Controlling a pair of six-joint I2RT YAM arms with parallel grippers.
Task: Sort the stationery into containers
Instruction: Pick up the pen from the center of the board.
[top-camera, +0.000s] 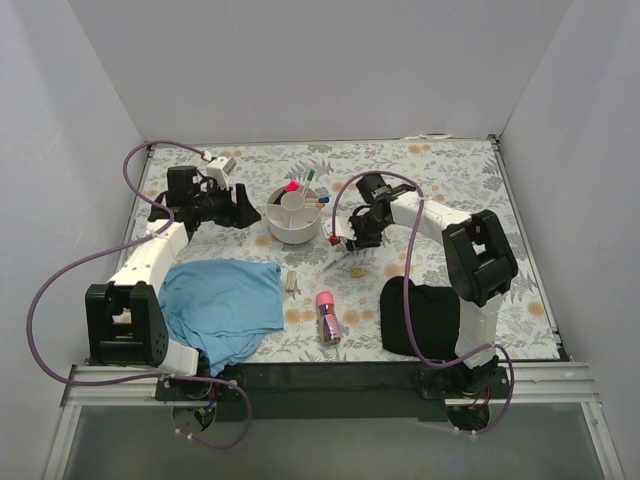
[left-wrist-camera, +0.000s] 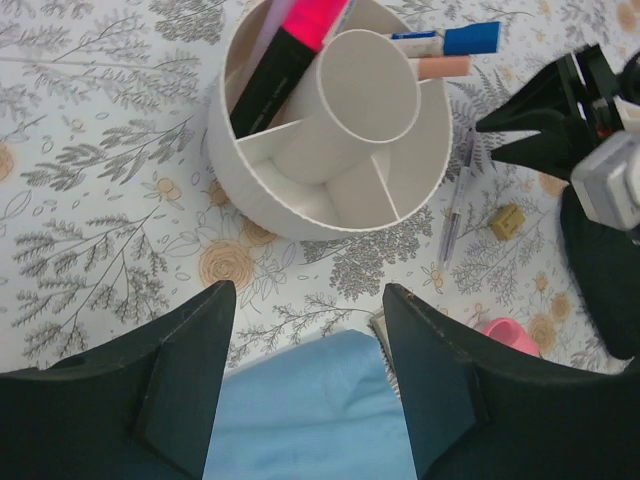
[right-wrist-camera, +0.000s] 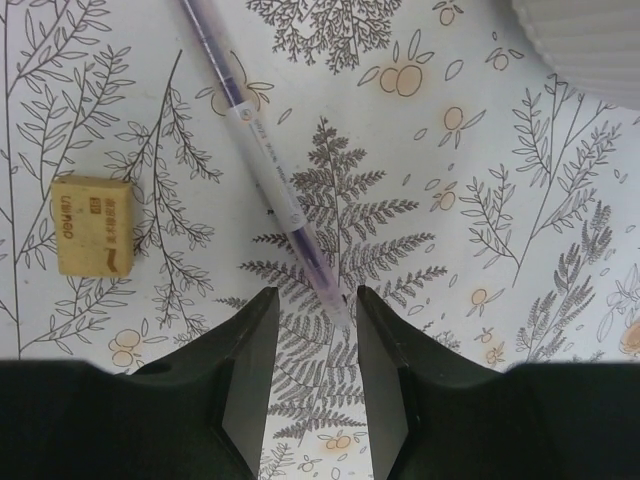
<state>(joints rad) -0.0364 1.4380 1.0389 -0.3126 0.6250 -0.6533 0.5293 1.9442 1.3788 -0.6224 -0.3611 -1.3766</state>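
The white round organiser (top-camera: 295, 216) stands mid-table and holds a red-pink highlighter (left-wrist-camera: 290, 55), a blue-capped marker (left-wrist-camera: 455, 40) and other pens. My left gripper (top-camera: 238, 210) is open and empty just left of it; in the left wrist view (left-wrist-camera: 310, 305) it hovers over the blue cloth's edge. My right gripper (top-camera: 352, 243) is open, low over the table to the organiser's right. A clear purple pen (right-wrist-camera: 262, 150) lies on the table with its tip between my right fingertips (right-wrist-camera: 317, 310), not gripped. A tan eraser (right-wrist-camera: 92, 225) lies beside the pen. A stubby pink tube (top-camera: 327, 316) lies nearer the front.
A blue cloth (top-camera: 220, 300) lies at front left and a black cloth (top-camera: 420, 318) at front right. A small grey piece (top-camera: 292, 282) sits by the blue cloth's edge. The organiser's wall (right-wrist-camera: 590, 40) is close to the right gripper, at upper right.
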